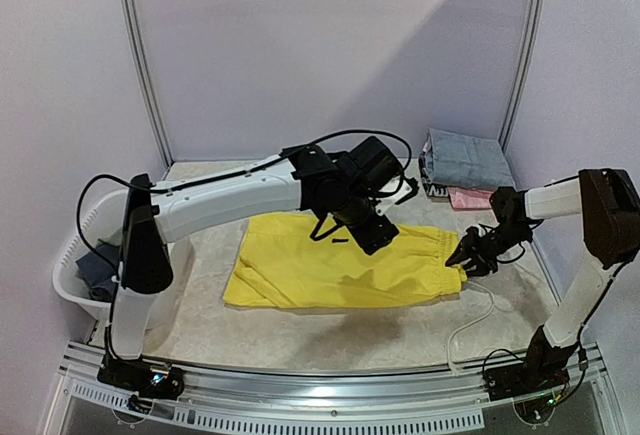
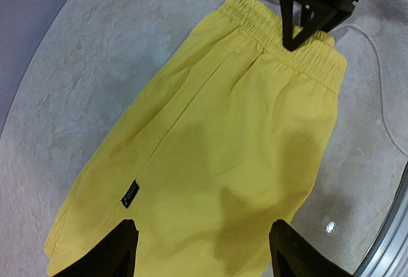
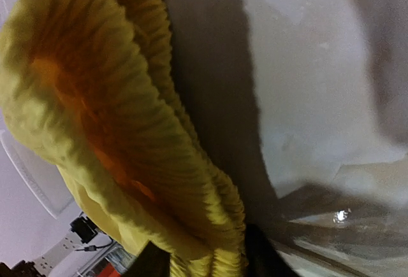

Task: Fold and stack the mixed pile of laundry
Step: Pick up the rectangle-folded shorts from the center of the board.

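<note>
A folded stack (image 1: 465, 160) sits upper right, a tub (image 1: 62, 290) at the left edge and a white cable (image 1: 470, 327) lower right. Bare table (image 1: 300, 340) runs below the shorts (image 1: 320, 265), which lie flat mid-frame. The left claw (image 1: 378, 237) hovers over them, spread wide and empty. The right claw (image 1: 462, 258), arm bent in from the right, pinches their waistband corner.

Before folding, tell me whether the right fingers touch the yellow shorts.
Touching. Right wrist view: the yellow shorts waistband is bunched between the right fingers.

Left hand (image 2: 203, 226) spread (hovering), right hand (image 1: 458, 259) gripping
</note>
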